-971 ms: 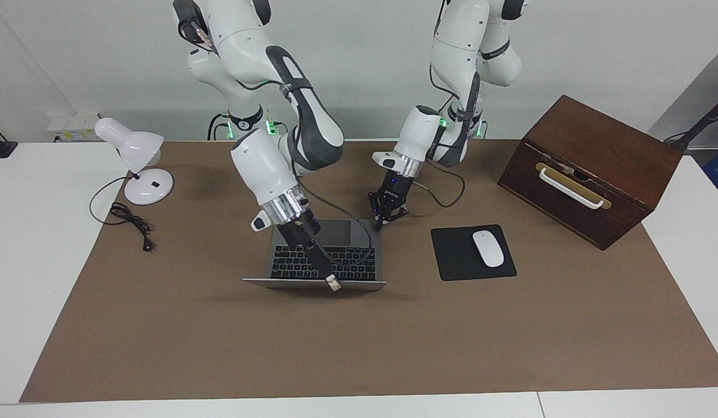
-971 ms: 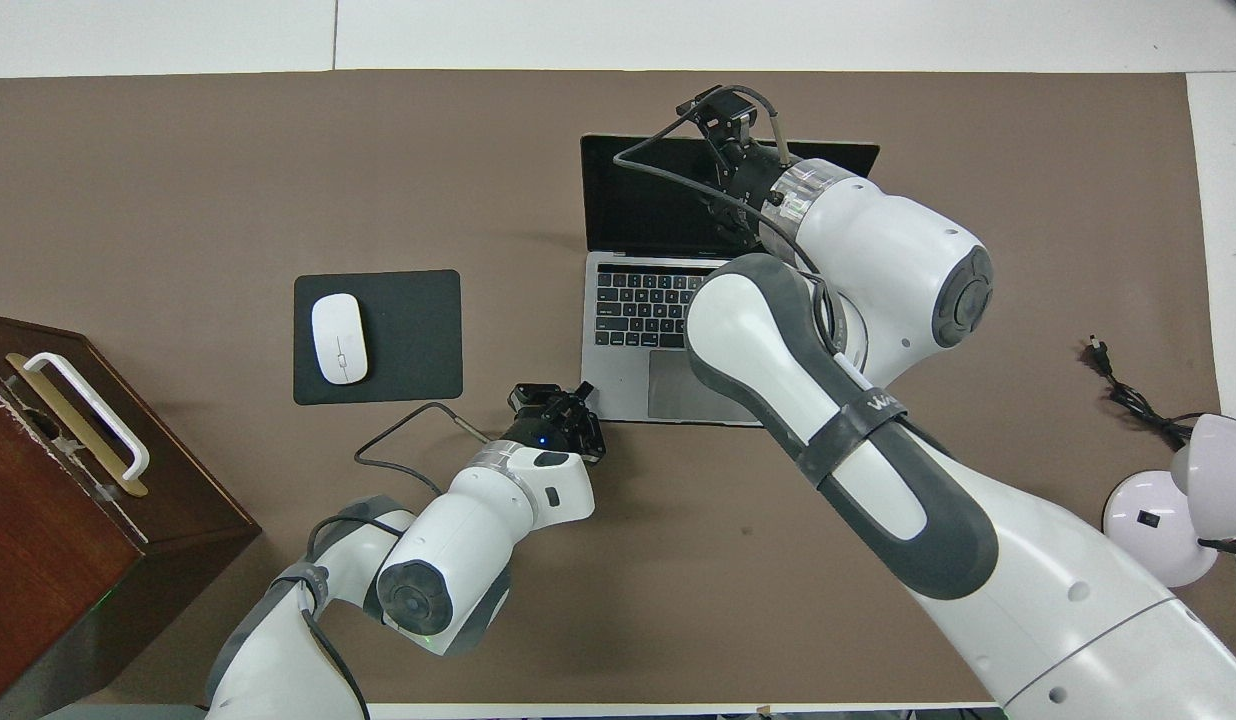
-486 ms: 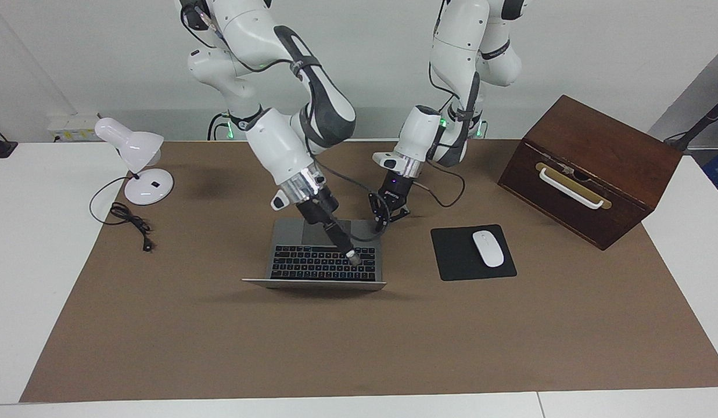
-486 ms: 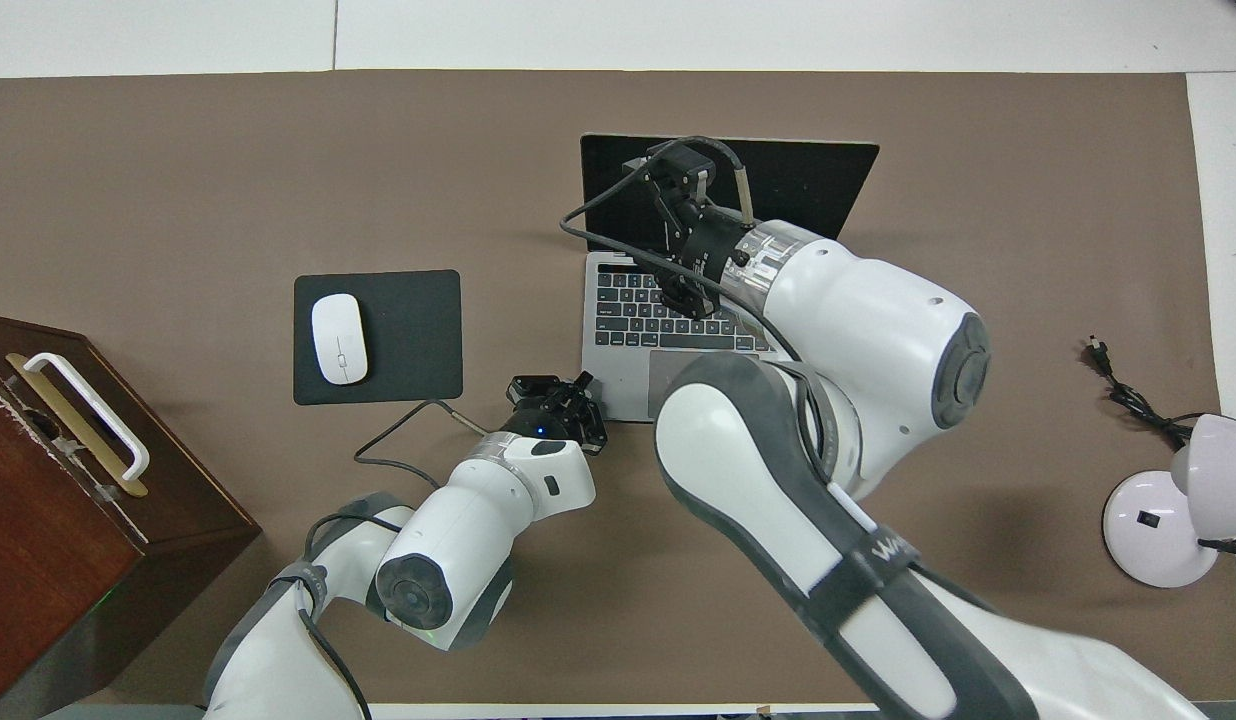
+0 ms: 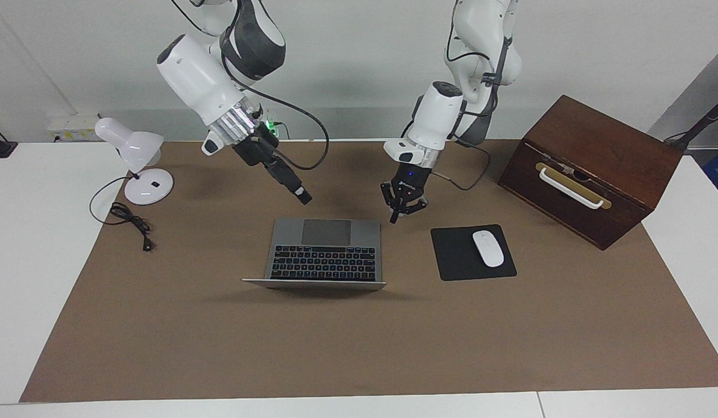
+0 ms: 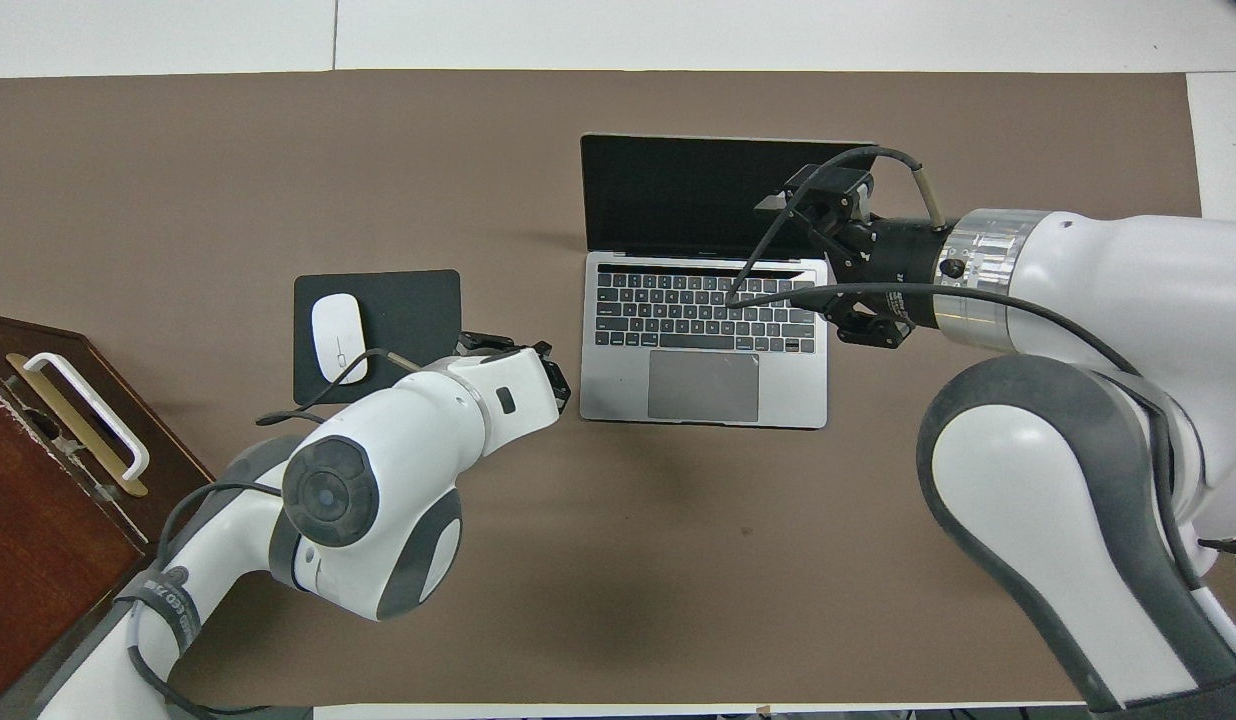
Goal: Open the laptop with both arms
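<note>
In the overhead view the right gripper (image 6: 778, 200) covers a corner of the laptop (image 6: 703, 385) screen. The left gripper (image 6: 553, 375) is mostly hidden under its own wrist. The wooden box (image 6: 48, 520) is cut off by the picture's edge, and the lamp (image 5: 139, 165) is almost wholly hidden under the right arm in that view.

I see the silver-grey laptop (image 5: 324, 247) with black keys and a dark screen on the plain brown table cover (image 5: 359, 337). The mouse pad (image 5: 473, 252) is black, the mouse (image 5: 488, 248) on it white. The wooden box (image 5: 588, 168) is dark brown with a white handle. The desk lamp (image 5: 137, 159) is white, its cable black.
</note>
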Available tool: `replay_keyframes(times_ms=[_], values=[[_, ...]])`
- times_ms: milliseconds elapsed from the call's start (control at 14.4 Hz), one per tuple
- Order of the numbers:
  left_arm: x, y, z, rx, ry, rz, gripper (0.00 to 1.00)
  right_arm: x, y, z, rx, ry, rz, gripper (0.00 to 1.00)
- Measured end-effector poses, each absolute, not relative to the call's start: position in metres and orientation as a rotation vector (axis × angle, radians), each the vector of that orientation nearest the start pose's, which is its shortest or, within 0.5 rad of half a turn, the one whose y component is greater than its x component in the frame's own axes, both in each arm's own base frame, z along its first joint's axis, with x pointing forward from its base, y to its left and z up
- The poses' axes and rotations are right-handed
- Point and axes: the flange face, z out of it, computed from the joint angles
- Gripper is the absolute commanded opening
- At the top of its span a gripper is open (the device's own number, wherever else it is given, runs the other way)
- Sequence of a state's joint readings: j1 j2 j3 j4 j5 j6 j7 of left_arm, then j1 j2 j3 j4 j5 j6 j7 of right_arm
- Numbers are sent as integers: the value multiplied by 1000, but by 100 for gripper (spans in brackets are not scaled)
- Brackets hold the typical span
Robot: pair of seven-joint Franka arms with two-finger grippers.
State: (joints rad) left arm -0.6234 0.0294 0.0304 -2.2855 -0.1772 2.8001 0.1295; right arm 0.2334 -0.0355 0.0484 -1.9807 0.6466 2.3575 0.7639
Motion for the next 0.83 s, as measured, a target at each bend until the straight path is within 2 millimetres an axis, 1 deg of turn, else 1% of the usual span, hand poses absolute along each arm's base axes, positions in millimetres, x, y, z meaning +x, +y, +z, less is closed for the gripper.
replay_keyframes(times_ms=[69,139,347,416,555,694,833], values=[[472,-297,398,-3137,894,-736,69,559,163,523,-2338,922,-124,100],[478,-290,400,-3141,867,-737,100,559,154,519,-2431,809,-147,100],[493,-259,400,-3158,771,-698,100,557,123,506,-2665,499,-139,100],[498,-248,402,-3165,738,-680,100,554,114,502,-2721,410,-108,100],[511,-220,409,-3181,658,-634,100,545,98,496,-2808,270,10,100],[525,-189,422,-3205,575,-547,100,536,80,502,-2880,191,136,100],[536,-155,438,-3225,481,-485,100,530,60,516,-2941,120,222,100]])
